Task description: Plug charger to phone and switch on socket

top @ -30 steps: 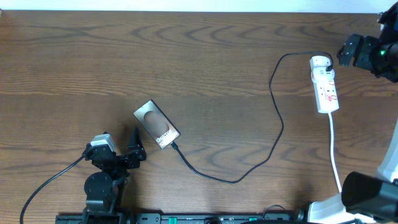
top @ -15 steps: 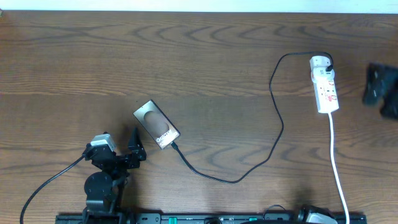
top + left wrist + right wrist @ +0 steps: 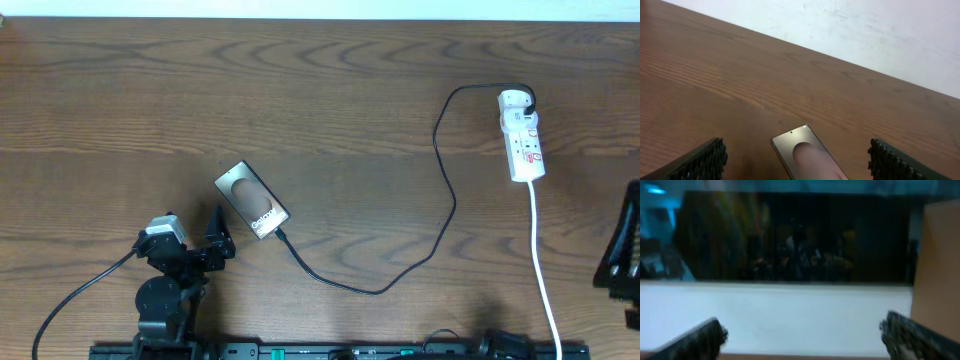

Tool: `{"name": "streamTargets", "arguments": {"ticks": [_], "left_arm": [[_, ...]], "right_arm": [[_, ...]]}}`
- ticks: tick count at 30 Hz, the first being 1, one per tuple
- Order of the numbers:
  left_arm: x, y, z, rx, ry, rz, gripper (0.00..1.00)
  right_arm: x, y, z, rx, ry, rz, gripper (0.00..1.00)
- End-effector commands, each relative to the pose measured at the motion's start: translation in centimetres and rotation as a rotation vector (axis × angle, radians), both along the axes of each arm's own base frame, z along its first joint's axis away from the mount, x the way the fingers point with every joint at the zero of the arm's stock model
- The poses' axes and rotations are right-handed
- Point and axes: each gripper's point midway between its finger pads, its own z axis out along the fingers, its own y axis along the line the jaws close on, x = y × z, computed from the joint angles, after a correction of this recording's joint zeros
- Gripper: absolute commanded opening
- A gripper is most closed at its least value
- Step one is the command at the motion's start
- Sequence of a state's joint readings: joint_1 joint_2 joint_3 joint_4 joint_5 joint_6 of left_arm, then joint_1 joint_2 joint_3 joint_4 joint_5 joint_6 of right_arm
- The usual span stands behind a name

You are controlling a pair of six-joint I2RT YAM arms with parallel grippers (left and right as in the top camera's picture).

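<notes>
The phone (image 3: 252,200) lies flat at the table's centre left, pale silvery screen with a brownish oval facing up. It also shows in the left wrist view (image 3: 809,159), between my open fingers. The black charger cable (image 3: 446,205) runs from the phone's near end in a loop up to the white socket strip (image 3: 524,140) at the far right; its tip touches the phone's end. My left gripper (image 3: 207,238) (image 3: 796,150) is open and empty, just short of the phone. My right gripper (image 3: 802,332) is open and empty, and faces a white wall. Its arm (image 3: 624,255) is blurred at the right edge.
The strip's white cord (image 3: 541,270) runs down to the table's near edge at the right. The left arm's own black cable (image 3: 70,295) trails off at the near left. A white wall (image 3: 865,35) stands behind the table's far edge.
My right arm has pulled back from beside the socket strip at the far right to the near right edge. The left arm, phone and cable have not moved.
</notes>
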State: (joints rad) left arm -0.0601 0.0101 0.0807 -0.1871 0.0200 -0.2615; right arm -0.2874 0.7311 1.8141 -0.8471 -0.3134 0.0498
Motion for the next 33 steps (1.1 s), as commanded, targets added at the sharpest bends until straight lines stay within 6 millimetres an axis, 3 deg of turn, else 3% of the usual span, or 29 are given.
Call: {"name": "streamTargets", "arguments": {"ticks": [1, 9, 10, 19, 26, 29, 33], "left_arm": [[-0.2, 0.1, -1.4, 0.014, 0.040, 0.005, 0.89], [-0.2, 0.1, -1.4, 0.014, 0.040, 0.005, 0.89], [-0.2, 0.1, -1.4, 0.014, 0.040, 0.005, 0.89], [-0.2, 0.1, -1.4, 0.014, 0.040, 0.005, 0.89], [-0.2, 0.1, -1.4, 0.014, 0.040, 0.005, 0.89], [-0.2, 0.1, -1.4, 0.014, 0.040, 0.005, 0.89], [-0.2, 0.1, -1.4, 0.014, 0.041, 0.005, 0.89]], "right_arm": [[2.4, 1.1, -2.8, -0.014, 0.003, 0.112, 0.99], [5.7, 1.8, -8.6, -0.048, -0.098, 0.203, 0.99], [6.4, 2.1, -10.0, -0.060, -0.145, 0.223, 0.99], [6.7, 2.9, -16.3, -0.087, -0.360, 0.259, 0.99], [7.2, 2.2, -22.8, -0.050, -0.330, 0.224, 0.99], [7.6, 2.0, -26.7, -0.039, -0.303, 0.210, 0.99], [8.4, 1.9, -29.4, -0.031, -0.263, 0.212, 0.99]]}}
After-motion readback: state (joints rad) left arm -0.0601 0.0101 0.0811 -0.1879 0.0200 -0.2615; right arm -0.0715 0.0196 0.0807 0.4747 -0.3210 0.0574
